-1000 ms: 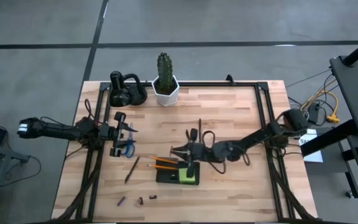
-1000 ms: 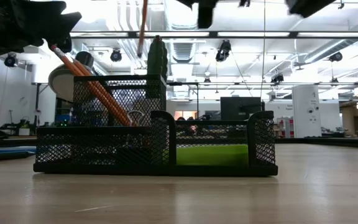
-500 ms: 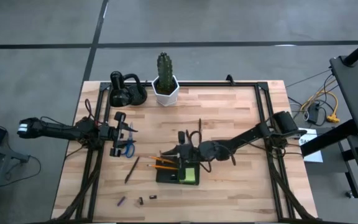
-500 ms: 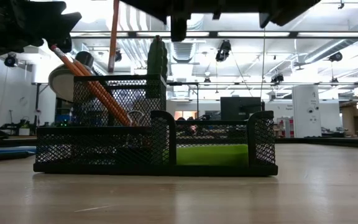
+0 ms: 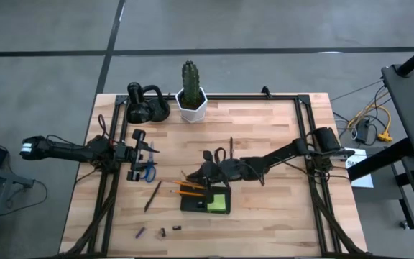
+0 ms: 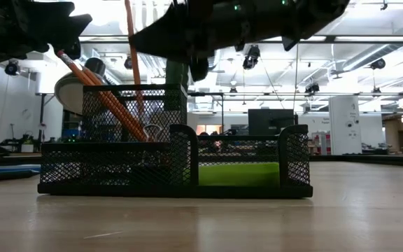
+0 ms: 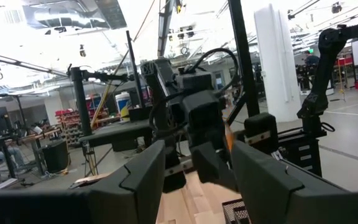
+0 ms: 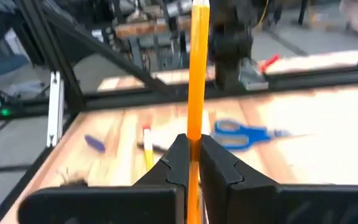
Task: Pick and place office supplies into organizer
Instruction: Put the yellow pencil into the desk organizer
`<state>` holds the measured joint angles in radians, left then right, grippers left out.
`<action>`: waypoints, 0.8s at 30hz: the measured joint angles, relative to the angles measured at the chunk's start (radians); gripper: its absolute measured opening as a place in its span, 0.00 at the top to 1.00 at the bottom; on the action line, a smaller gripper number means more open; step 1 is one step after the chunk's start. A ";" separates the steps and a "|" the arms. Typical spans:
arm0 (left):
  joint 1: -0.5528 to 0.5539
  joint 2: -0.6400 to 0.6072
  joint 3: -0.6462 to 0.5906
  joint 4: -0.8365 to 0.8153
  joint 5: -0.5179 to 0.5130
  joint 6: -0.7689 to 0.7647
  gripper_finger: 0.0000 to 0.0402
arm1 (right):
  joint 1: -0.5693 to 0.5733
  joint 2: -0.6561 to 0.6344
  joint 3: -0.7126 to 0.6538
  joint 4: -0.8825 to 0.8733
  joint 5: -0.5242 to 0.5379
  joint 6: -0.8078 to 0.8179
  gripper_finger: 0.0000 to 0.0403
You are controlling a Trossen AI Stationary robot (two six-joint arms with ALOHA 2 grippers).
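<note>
The organizer [image 5: 205,201], a black mesh tray, sits near the table's front middle, and everything else is best placed from it. An orange pencil [image 8: 197,68] stands almost upright, pinched between the closed fingers of the right gripper [image 8: 191,163], which hangs directly above the organizer's taller left compartment in the low view; holding it vertically by its lower part probably lets the tip drop between the mesh walls [image 6: 135,91] without catching the rim. Two more pencils [image 6: 103,98] already lean diagonally in that same compartment, so the free room there is narrow, and the new pencil is likely to slide in alongside them. The lime-green sticky pad [image 5: 220,203] fills the organizer's low right compartment. To the organizer's left lie a dark pen [image 5: 152,196] and, farther left, the blue-handled scissors [image 5: 148,170], with the left gripper [image 5: 136,155] waiting over them, its fingers partly open and empty. In front of the organizer, toward the table's near edge, rest small dark clips [image 5: 162,232]. Behind it stands the cactus pot [image 5: 191,103], well apart, leaving open wood all around.
</note>
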<state>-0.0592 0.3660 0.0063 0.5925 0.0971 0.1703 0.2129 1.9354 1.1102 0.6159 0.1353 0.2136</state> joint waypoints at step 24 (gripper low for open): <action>0.000 0.000 0.000 0.000 0.000 -0.001 0.58 | -0.008 -0.001 0.108 -0.351 -0.114 0.057 0.97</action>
<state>-0.0593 0.3656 0.0063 0.5922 0.0971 0.1696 0.2047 1.9347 1.2182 0.2648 0.0210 0.2703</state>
